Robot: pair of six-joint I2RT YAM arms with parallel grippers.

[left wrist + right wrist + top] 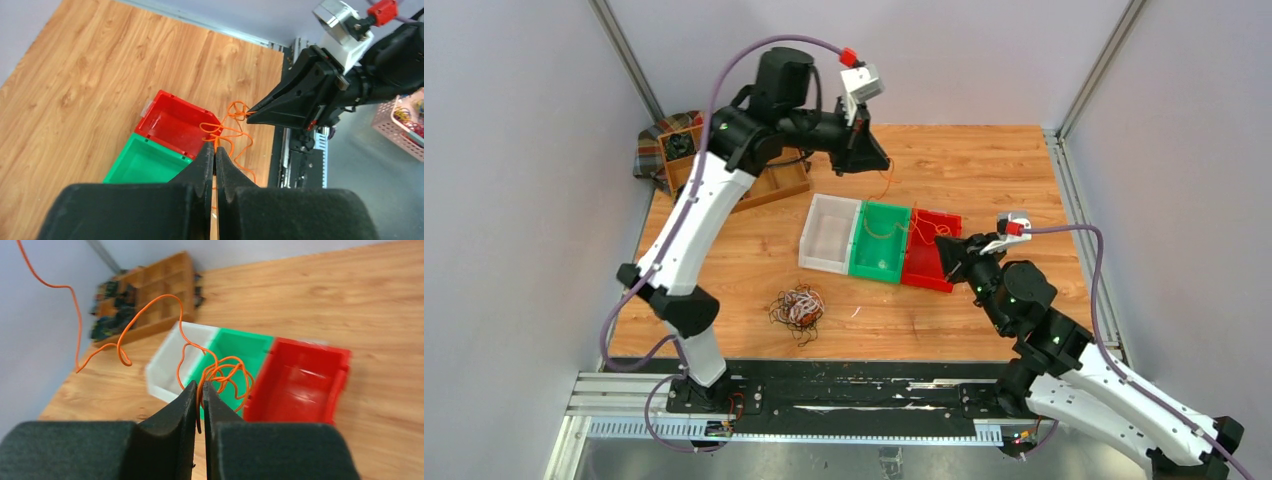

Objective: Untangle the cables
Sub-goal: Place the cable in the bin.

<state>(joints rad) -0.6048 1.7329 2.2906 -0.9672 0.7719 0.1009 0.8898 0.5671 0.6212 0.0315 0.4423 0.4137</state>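
Dangling orange cable, seemingly pinched

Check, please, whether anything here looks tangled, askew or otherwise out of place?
Yes. The orange cable, pinched by the left gripper and the right gripper, hangs knotted in loops over the green bin. A tangled bunch of cables lies in a heap on the table.

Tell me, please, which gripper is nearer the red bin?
Right. The right gripper is over the red bin's edge; the left gripper is raised beyond the green bin.
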